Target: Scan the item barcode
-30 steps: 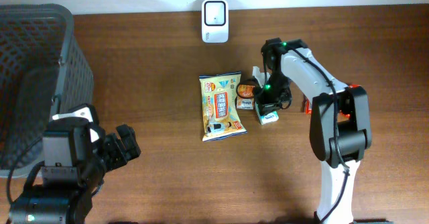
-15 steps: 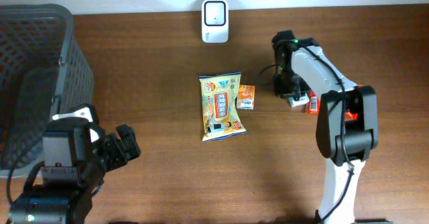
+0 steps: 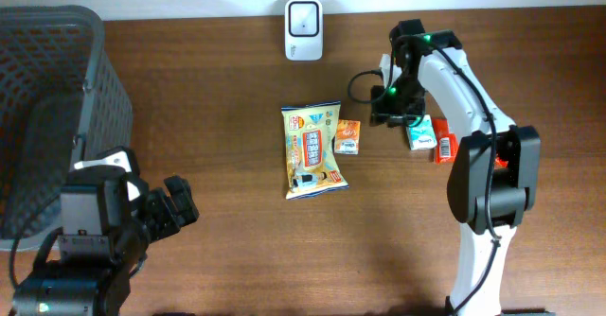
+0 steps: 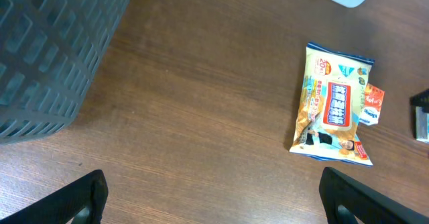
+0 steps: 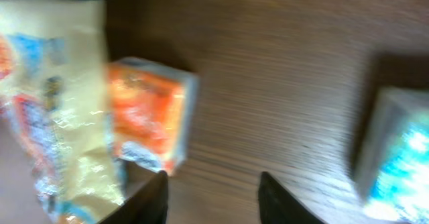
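Left claw [image 4: 211, 187] sits nearest, high over the near-left part of the counter [image 3: 237, 250], fingers spread fully wide, bare wood between them, nothing held. Its wrist camera looks out along the wood and takes in the mesh wall of the dark basket [image 4: 47, 49] at left, which the right wrist view misses altogether. Mid-counter lies a yellow snack bag [image 3: 311, 150], flat, long side running near to far. Orange packet [image 3: 347, 136] is just beside the bag's right edge; from overhead, touching or a hair apart cannot be told. Right wrist view is blurred but shows this packet as a small boxy carton with a pale side face, a detail lost from above. Right claw [image 5: 211, 184] hangs over the wood to the packet's right, partly open, fingers apart and empty, only counter showing between them. Teal box [image 3: 419, 132], the item, lies on the counter just right of that claw, free of the fingers; overhead shows its whole top face, the wrist view only a bright blurred corner. Red packet [image 3: 443, 148] is tight against the box's right side, seen from overhead alone. Farthest, the white scanner [image 3: 303, 16] stands at the back edge, well apart from the box; the left wrist view catches just its lower rim.
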Controlling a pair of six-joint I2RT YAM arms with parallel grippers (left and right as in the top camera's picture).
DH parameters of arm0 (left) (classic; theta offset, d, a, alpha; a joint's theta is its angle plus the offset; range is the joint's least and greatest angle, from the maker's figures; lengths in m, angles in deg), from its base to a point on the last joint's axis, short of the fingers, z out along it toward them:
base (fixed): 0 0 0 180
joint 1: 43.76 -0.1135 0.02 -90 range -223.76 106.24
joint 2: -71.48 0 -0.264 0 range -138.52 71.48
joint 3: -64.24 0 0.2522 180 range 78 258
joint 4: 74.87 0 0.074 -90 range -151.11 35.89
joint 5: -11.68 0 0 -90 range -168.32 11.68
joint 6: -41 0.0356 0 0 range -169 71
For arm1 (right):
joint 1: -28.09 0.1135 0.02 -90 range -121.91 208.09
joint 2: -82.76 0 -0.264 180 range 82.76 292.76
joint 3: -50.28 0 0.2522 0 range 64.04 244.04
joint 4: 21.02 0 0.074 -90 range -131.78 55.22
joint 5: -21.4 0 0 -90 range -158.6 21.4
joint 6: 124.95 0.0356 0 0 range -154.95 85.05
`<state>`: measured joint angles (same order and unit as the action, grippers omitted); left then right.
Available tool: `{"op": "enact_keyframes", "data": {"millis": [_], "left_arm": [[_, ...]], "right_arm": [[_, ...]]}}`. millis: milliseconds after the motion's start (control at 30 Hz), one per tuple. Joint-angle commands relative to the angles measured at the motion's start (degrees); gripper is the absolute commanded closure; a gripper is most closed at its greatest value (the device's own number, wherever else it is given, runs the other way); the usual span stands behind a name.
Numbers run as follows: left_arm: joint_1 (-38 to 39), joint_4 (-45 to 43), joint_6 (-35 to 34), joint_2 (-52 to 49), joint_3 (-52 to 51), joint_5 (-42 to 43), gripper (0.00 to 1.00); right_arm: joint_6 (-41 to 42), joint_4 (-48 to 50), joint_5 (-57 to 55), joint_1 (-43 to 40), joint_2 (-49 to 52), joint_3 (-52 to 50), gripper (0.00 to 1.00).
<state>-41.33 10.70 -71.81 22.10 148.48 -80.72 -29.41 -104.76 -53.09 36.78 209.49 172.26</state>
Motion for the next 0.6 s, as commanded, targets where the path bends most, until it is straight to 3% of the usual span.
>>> {"op": "enact_keyframes", "data": {"millis": [0,200,233,300,333,367,467,567], "left_arm": [[-0.4,0.0,-0.5,0.2,0.2,-0.3,0.01],[-0.4,0.0,-0.5,0.2,0.2,-0.3,0.01],[-0.4,0.0,-0.5,0.2,0.2,-0.3,0.01],[-0.4,0.0,-0.5,0.2,0.2,-0.3,0.01],[-0.4,0.0,-0.5,0.2,0.2,-0.3,0.01],[-0.4,0.0,-0.5,0.2,0.2,-0.3,0.01],[-0.4,0.0,-0.5,0.2,0.2,-0.3,0.01],[-0.4,0.0,-0.5,0.2,0.2,-0.3,0.01]], "right_arm": [[-0.1,1.5,6.8,2.3,0.2,-0.5,0.57],[11.0,12.6,6.1,4.4,0.2,-11.2,0.59],[12.2,13.7,4.6,4.4,0.2,-12.3,0.69],[12.1,13.9,3.1,4.4,0.2,-12.3,0.77],[11.9,13.7,3.1,4.4,0.2,-12.3,0.91],[11.9,13.3,2.4,4.3,0.1,-12.0,0.96],[11.9,7.6,-6.9,4.3,-0.7,-6.8,0.96],[14.8,-2.4,-25.1,4.6,-1.7,2.1,0.96]]}}
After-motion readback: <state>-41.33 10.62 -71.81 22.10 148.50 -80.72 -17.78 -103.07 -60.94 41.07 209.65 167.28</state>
